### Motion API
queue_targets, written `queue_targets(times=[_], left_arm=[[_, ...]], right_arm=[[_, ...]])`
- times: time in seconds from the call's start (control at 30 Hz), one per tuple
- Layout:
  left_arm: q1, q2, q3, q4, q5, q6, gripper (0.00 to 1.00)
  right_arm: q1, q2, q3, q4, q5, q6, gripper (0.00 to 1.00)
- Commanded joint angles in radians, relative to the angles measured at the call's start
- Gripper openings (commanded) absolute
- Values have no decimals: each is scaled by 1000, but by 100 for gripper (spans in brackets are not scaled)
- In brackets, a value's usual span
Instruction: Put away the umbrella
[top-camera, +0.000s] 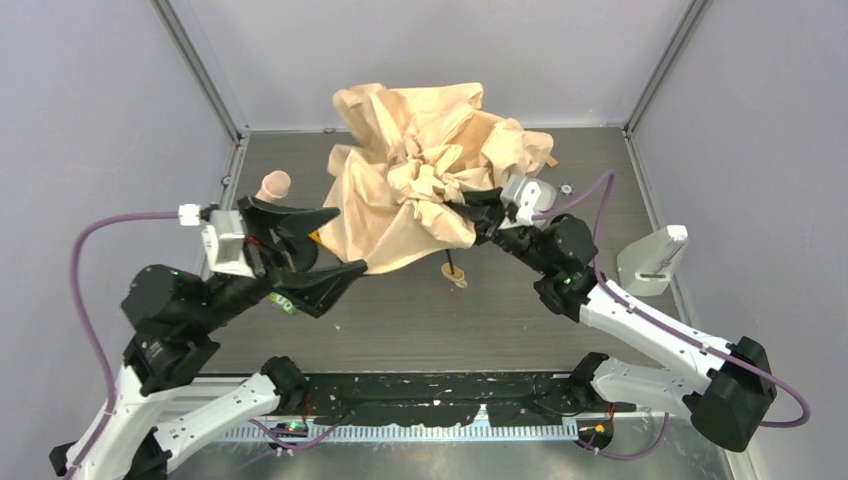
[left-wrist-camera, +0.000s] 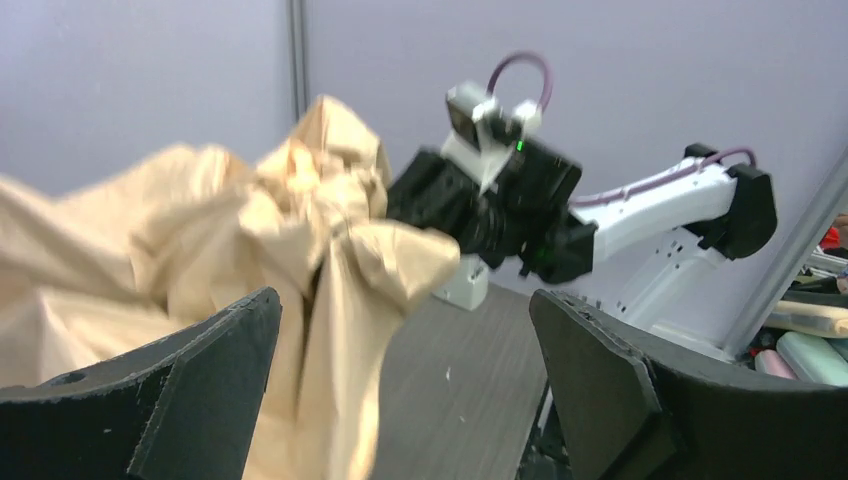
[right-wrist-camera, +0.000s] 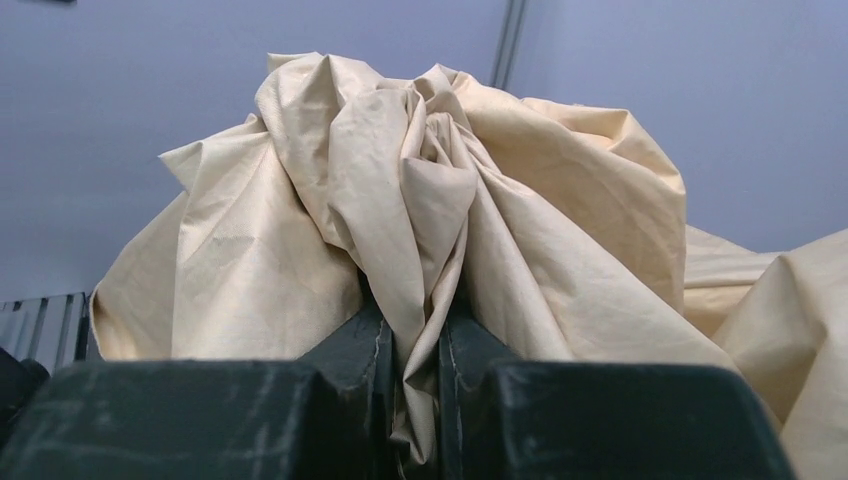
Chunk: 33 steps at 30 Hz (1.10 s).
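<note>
The umbrella (top-camera: 420, 180) is a crumpled heap of pale beige fabric, bunched up at the back middle of the table. Its thin black shaft and small tan handle (top-camera: 453, 272) poke out below the fabric toward me. My right gripper (top-camera: 470, 212) is shut on a gathered fold of the canopy (right-wrist-camera: 430, 200), and the cloth is pinched between its fingers (right-wrist-camera: 372, 350). My left gripper (top-camera: 348, 240) stands wide open at the canopy's left lower edge. In the left wrist view a hanging fold (left-wrist-camera: 320, 330) lies inside the open jaws by the left finger (left-wrist-camera: 210, 380), ungripped.
A pink-headed microphone (top-camera: 273, 185) stands just behind my left wrist. A pale grey oblong case (top-camera: 655, 258) stands at the right edge of the table. A small ring (top-camera: 566, 187) lies at the back right. Grey walls and metal posts enclose the table.
</note>
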Motion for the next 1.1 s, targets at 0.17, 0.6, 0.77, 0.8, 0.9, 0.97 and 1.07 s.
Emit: queue_targets(times=[0.17,0.6,0.77,0.8,0.9,0.97,1.07], left_arm=[[5,114,-8,40,21,122,100],[0,188,-315,481,81,48,99],[-18,207,-347,608,89,58,100],[-24,210,-347,627,85,66,100],[-26,220,-346,662,72,85,100],[-26,239,-345,687,63,92,99],[-27,285,-331,725,69,96,99]], right_arm=[[108,-18,-264,520,122,-99,6],[136,-55,-473,640,232,-47,6],[136,-69,-479,610,207,-49,6],[136,-69,-479,602,204,-48,6],[135,-71,-481,588,183,-39,6],[136,-72,-482,583,171,-32,6],[137,-72,-482,575,152,-23,6]])
